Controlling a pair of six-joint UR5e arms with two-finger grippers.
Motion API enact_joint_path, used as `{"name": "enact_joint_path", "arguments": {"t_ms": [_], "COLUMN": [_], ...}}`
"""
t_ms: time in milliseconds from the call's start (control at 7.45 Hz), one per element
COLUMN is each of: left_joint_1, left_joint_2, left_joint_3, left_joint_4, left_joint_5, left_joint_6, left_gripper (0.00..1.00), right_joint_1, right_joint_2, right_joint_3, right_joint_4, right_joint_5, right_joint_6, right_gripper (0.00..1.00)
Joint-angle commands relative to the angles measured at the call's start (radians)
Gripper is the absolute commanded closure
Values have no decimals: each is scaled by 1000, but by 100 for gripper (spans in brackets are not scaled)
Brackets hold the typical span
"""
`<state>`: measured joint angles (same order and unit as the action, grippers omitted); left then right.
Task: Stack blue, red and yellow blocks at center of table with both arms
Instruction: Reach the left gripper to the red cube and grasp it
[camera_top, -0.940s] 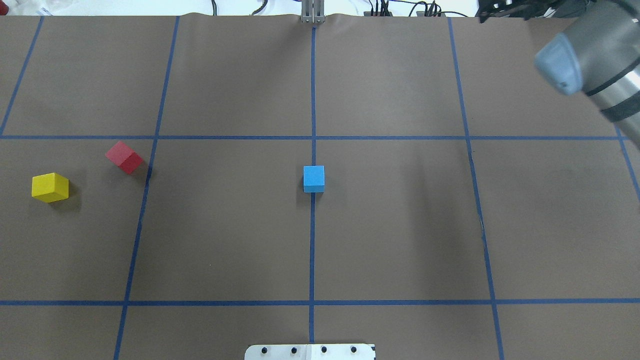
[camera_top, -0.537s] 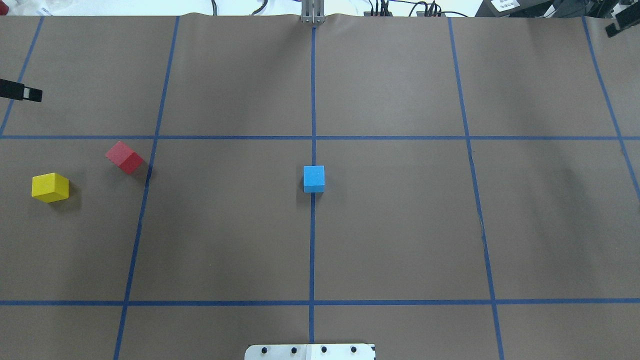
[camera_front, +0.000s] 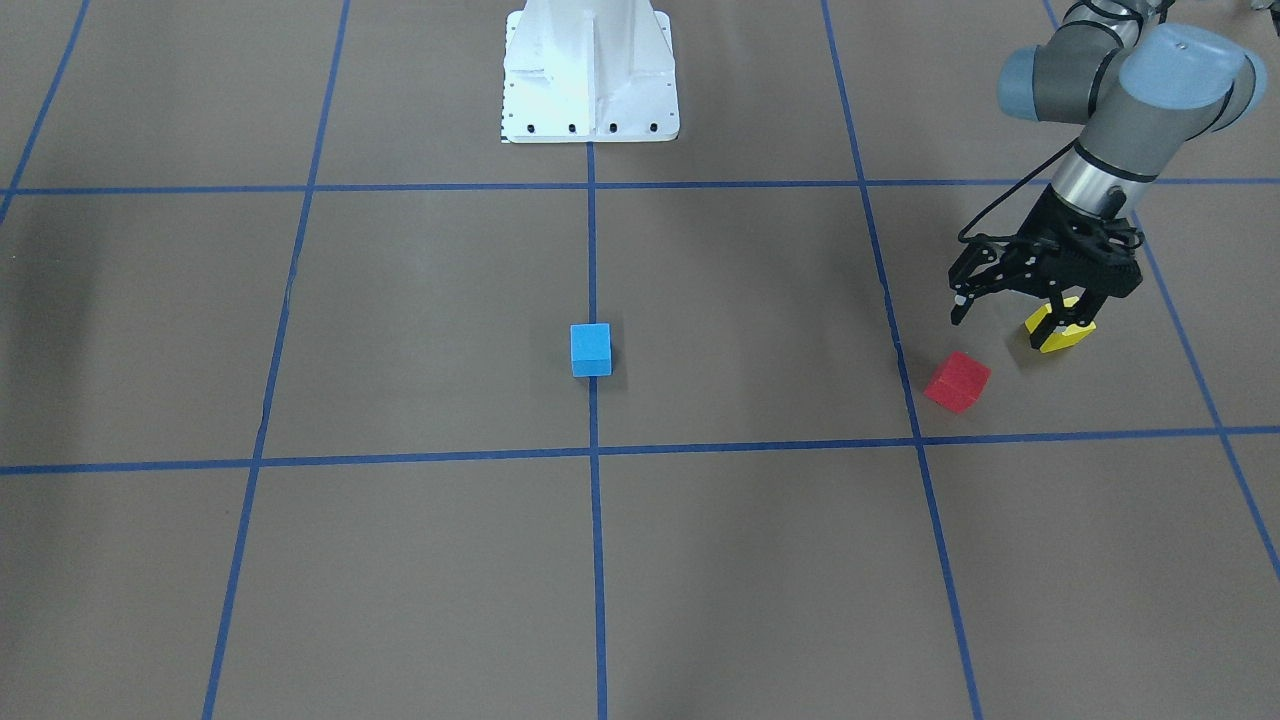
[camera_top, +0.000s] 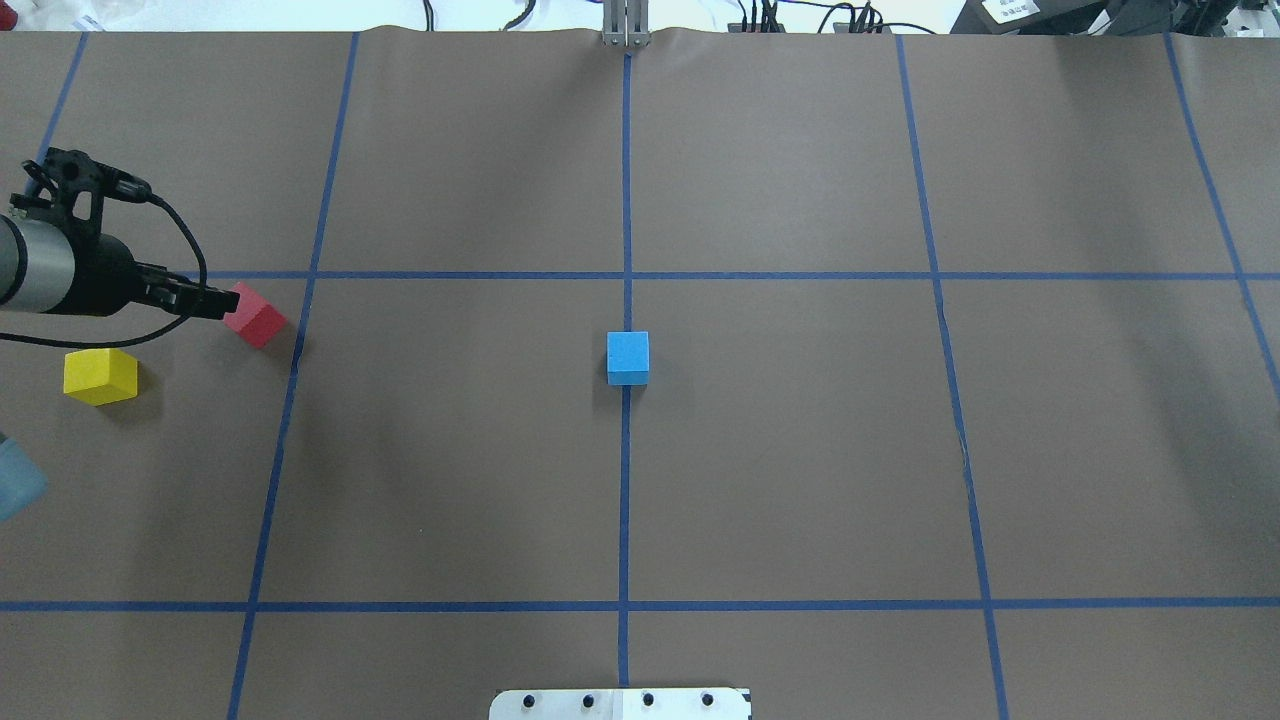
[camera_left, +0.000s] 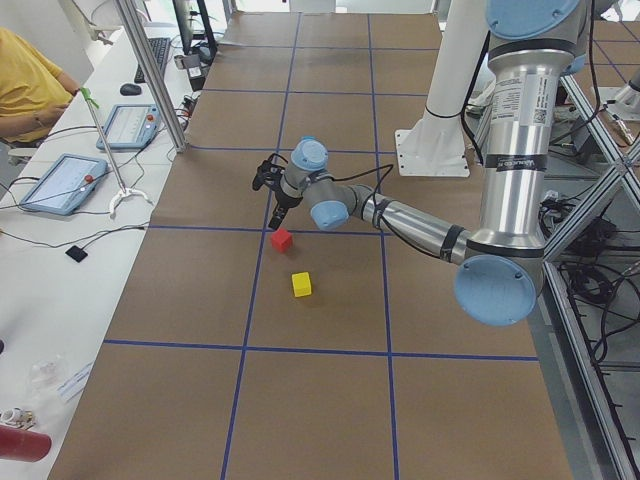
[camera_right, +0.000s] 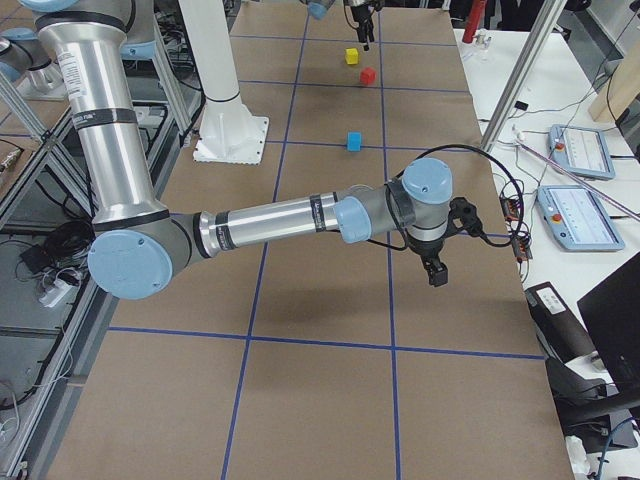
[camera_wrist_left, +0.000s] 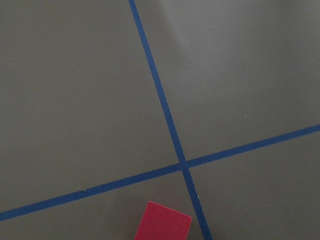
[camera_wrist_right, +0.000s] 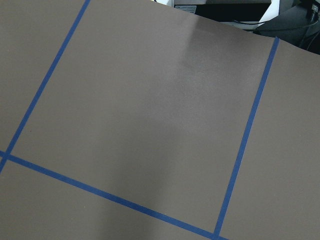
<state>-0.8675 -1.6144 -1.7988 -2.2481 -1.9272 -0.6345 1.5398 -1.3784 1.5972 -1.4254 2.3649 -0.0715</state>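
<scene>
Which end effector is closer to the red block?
Left. The left end effector hangs open just beside the red block, near the yellow block. The right end effector is far away at the table's opposite end, beyond the blue block.

Blue block (camera_top: 627, 357) stands alone, bare table (camera_top: 800, 450) on every side, so any approach passes. Far off on the robot's left of it, red block (camera_top: 257, 318) and yellow block (camera_top: 100, 376) sit near each other with a gap between. Left gripper (camera_front: 1005, 315), jaws spread, hangs above that gap, crowding it. It is not touching red. Right arm (camera_right: 300, 215) stretches well to blue's right.
</scene>
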Motion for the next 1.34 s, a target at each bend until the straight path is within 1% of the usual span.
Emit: {"name": "enact_joint_path", "arguments": {"t_ms": [0,134,269,403,537,806,1074,1208], "left_joint_1": [21,21,19,19,19,10,-8,-45], "left_joint_2": [-22,-54,-97,-123,-125,-121,-120,-122], "left_joint_3": [50,79,131,172,197,200,207,217], "left_joint_4": [-1,2,1,-2,-2,-1,1,4], "left_joint_5": [5,-68,-94,-96,-98,-128,-136,-186], "left_joint_6": [218,277,285,285,286,286,286,288], "left_gripper": [0,0,1,1,1,1,1,1], "right_joint_1": [2,0,0,0,0,0,0,0], "right_joint_2": [-8,-10,-10,-10,-11,-10,-8,-7], "right_joint_3": [0,-2,0,-2,-2,-2,0,1], "right_joint_4": [8,16,16,16,16,16,17,17], "right_joint_5": [-1,-1,-1,-1,-1,-1,-3,-3], "right_joint_6": [-4,-2,-1,-1,-1,1,4,6], "right_gripper": [0,0,0,0,0,0,0,0]}}
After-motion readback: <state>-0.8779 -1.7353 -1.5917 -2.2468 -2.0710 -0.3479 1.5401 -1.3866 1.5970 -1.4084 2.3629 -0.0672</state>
